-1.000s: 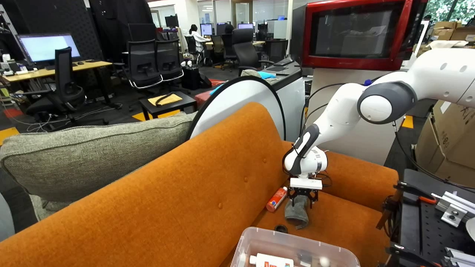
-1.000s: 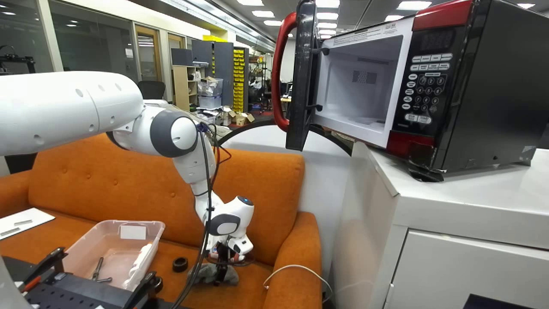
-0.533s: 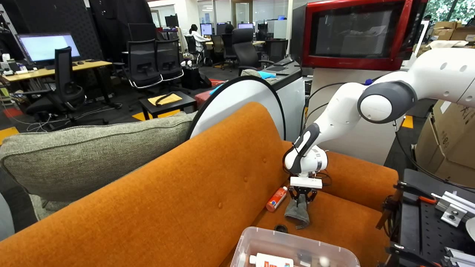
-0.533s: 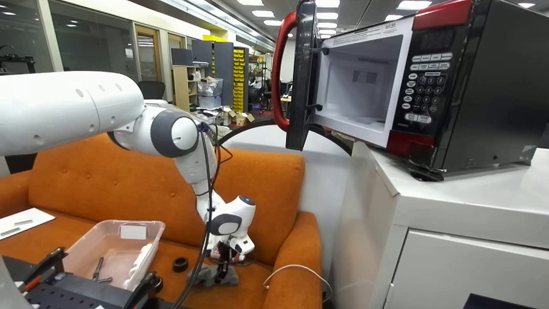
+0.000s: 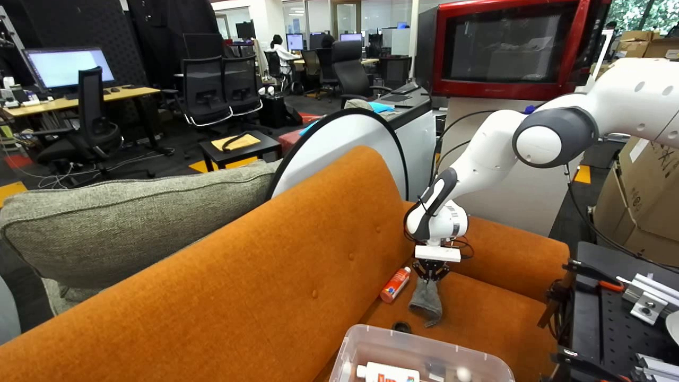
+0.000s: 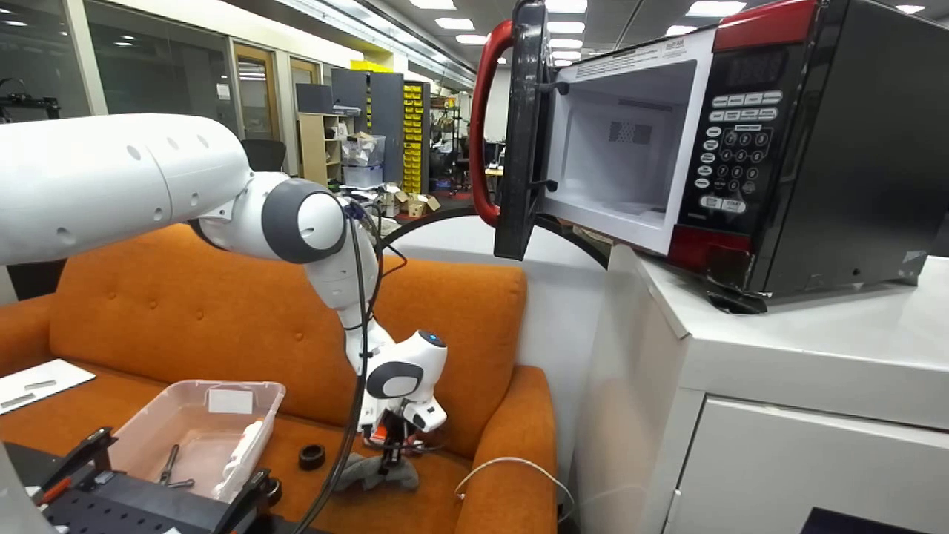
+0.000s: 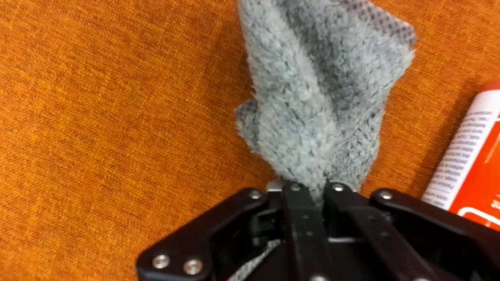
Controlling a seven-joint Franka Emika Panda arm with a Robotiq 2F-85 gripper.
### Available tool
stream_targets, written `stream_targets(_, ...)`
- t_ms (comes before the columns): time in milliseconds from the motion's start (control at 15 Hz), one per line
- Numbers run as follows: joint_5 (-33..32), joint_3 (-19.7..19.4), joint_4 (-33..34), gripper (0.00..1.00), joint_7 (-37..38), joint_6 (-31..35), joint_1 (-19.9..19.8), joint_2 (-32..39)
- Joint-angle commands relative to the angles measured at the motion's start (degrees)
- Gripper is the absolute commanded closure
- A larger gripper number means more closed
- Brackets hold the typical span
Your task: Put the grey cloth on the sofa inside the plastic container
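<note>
One gripped cloth (image 7: 312,97) (partly hidden)

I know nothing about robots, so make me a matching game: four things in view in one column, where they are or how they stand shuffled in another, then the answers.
Things:
1. grey cloth
2. microwave
3. bottle
4. black ring

Places and states:
A. with its door standing open
B. on the sofa, between the plastic container and the cloth
C. held in the gripper
D. lying on its side near the backrest

Right pairs: 1-C, 2-A, 3-D, 4-B
</note>
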Motion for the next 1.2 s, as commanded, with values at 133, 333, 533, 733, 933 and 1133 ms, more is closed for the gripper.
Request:
stream_targets(133,0.7,4.1,-12.3,0.98,-7.6,1.8,-4.4,-11.1)
stream_targets(333,1.5,7.0,-19.2,0.98,-12.3,1.4,-6.8,-17.8)
stream_targets(533,2.0,11.0,-26.6,0.98,-18.6,0.2,-9.4,-24.6)
stream_targets(733,1.6,14.8,-34.0,0.98,-25.7,-1.3,-9.6,-30.7)
stream_targets(933,1.4,18.0,-39.4,0.98,-30.7,-3.0,-8.4,-34.7)
stream_targets(1133,0.5,20.4,-42.9,0.98,-34.9,-6.9,-6.3,-36.9)
